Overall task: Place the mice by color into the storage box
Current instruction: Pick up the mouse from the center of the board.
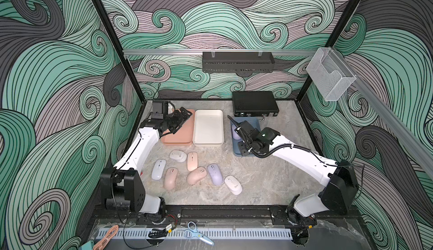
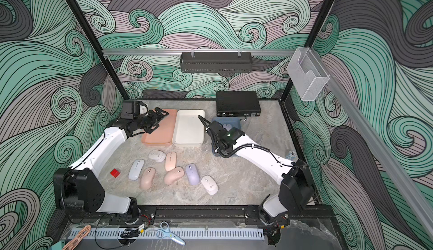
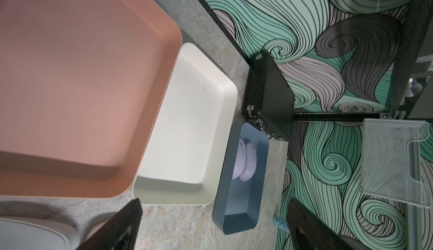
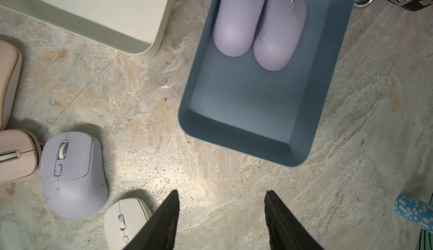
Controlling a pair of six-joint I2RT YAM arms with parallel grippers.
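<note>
Blue scissors (image 1: 198, 233) sit bottom centre, seven smooth oval mice (image 1: 196, 175) mid-frame on grey marbled tabletop (image 1: 269, 178), two lavender mice (image 4: 239, 19) in the blue plastic box (image 4: 246, 129), swirly teal walls (image 1: 46, 73), left gripper (image 3: 214, 200) and right gripper (image 4: 221, 192) splayed empty.

Walls (image 1: 234, 14) printed with teal, mauve and grey swirls enclose a mottled grey, stone-look bench (image 1: 269, 178). Black frame posts (image 1: 112, 31) rise from its rear corners. Seen from the bench's middle, a black perforated shelf (image 1: 237, 62) hangs from an aluminium rail (image 1: 164, 52) at twelve o'clock, and a wire-mesh holder (image 1: 330, 77) sits at two o'clock
</note>
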